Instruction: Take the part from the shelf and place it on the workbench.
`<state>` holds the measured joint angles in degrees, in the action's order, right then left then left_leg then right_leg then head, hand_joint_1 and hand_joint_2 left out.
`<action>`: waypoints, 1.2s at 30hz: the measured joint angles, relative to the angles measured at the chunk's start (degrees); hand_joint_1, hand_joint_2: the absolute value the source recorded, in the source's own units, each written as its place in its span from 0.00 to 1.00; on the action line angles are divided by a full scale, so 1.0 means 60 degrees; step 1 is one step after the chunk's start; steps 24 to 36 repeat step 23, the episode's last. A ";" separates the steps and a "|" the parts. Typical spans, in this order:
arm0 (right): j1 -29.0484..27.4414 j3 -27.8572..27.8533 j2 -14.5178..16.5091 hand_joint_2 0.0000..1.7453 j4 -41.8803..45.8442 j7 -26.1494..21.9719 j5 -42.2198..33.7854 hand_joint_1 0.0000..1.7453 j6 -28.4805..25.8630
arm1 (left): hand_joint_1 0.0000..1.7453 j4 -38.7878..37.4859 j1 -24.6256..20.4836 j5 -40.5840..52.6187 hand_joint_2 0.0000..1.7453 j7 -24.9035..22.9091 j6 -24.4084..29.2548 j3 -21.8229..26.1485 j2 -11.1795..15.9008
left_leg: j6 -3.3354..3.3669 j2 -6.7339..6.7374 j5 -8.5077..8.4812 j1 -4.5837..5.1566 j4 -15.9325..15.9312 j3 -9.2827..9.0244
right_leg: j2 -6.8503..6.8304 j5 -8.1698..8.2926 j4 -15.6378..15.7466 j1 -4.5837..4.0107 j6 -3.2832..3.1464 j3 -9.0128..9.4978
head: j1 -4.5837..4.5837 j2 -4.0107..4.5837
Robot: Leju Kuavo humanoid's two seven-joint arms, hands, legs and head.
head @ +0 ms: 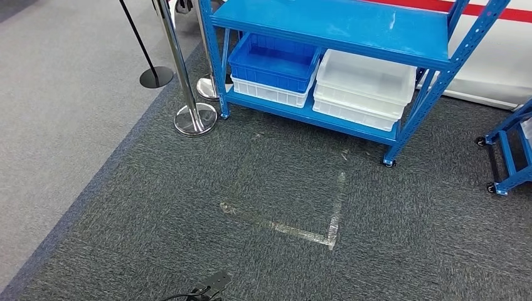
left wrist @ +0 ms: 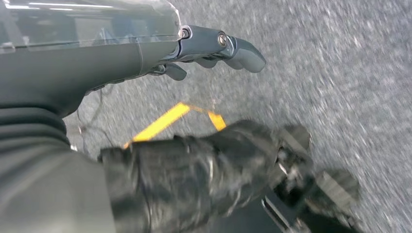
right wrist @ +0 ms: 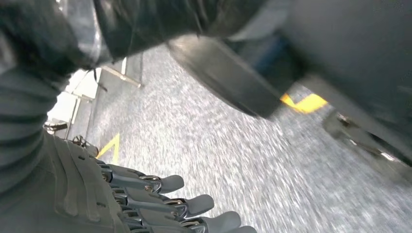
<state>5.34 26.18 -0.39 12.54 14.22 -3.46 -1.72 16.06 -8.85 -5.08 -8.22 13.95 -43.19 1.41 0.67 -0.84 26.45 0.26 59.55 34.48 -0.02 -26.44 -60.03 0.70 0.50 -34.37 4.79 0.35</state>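
A blue metal shelf (head: 332, 25) stands ahead on the grey carpet in the head view. On its bottom board a blue bin (head: 273, 59) sits stacked on a white bin (head: 270, 93), and beside them are two stacked white bins (head: 364, 78). I cannot tell what the bins contain from here. My left hand (left wrist: 214, 48) hangs over the carpet with its fingers stretched out and nothing in them. My right hand (right wrist: 165, 204) also hangs low, fingers (right wrist: 194, 206) spread and empty.
Two chrome stanchions (head: 196, 118) and a black-based post (head: 157, 76) stand left of the shelf. A blue wheeled cart (head: 511, 150) is at the right edge. Clear tape (head: 335, 213) marks a corner on the carpet between me and the shelf. Yellow floor tape (left wrist: 165, 121) lies near my feet.
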 joint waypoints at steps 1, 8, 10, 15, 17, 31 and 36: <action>-0.0106 -0.0114 -0.0002 1.00 0.0005 -0.0102 0.0033 0.00 0.0022 | 0.00 0.0046 0.0122 0.0032 0.00 0.0057 -0.0096 0.0201 0.0001 | -0.0061 0.0014 0.0120 -0.0007 0.0140 0.0053 | -0.0007 0.0016 0.0029 0.0023 -0.0049 0.0014 | 0.0011 0.0000; -0.0339 -0.0884 -0.0001 1.00 0.0358 -0.0700 0.0168 0.00 0.0091 | 0.00 0.0121 0.1129 0.0232 0.00 0.0378 -0.0680 0.1449 -0.0004 | -0.0263 0.0065 0.0947 -0.0082 0.2269 0.1003 | -0.0100 -0.0001 0.0063 0.0061 -0.0160 0.0063 | 0.0042 0.0001; -0.0329 -0.1072 -0.0001 1.00 0.0631 -0.0867 0.0220 0.00 0.0107 | 0.00 0.0104 0.1527 0.0283 0.00 0.0465 -0.0830 0.1843 0.0002 | -0.0203 0.0091 0.0349 -0.0070 0.0900 0.0296 | -0.0092 -0.0024 0.0060 0.0055 -0.0124 0.0100 | 0.0043 0.0001; -0.0446 -0.1621 -0.0004 1.00 0.1199 -0.1304 0.0309 0.00 0.0129 | 0.00 0.0021 0.2370 0.0438 0.00 0.0725 -0.1250 0.2865 0.0005 | 0.0049 0.0085 0.0098 -0.0002 -0.0137 -0.0254 | -0.0065 -0.0054 0.0098 0.0024 0.0139 0.0141 | 0.0031 0.0000; -0.0647 -0.1875 -0.0012 0.75 0.1299 -0.1460 0.0349 0.00 0.0130 | 0.00 0.0019 0.2518 0.0501 0.00 0.0831 -0.1408 0.3235 0.0005 | 0.0166 0.0105 0.0043 -0.0042 -0.0246 -0.0321 | -0.0037 -0.0239 -0.0112 0.0033 0.0240 0.0071 | 0.0020 0.0000; -0.1570 -0.2397 -0.0022 0.00 0.1246 -0.1781 0.0443 0.00 0.0205 | 0.00 0.0345 0.2385 0.0635 0.00 0.1059 -0.1758 0.4093 -0.0017 | 0.0310 0.0183 0.0057 -0.0016 -0.0296 -0.0367 | -0.0010 -0.1350 -0.2578 0.0013 0.0281 -0.1061 | -0.0001 0.0001; -0.1570 -0.2397 -0.0022 0.00 0.1246 -0.1781 0.0443 0.00 0.0205 | 0.00 0.0345 0.2385 0.0635 0.00 0.1059 -0.1758 0.4093 -0.0017 | 0.0310 0.0183 0.0057 -0.0016 -0.0296 -0.0367 | -0.0010 -0.1350 -0.2578 0.0013 0.0281 -0.1061 | -0.0001 0.0001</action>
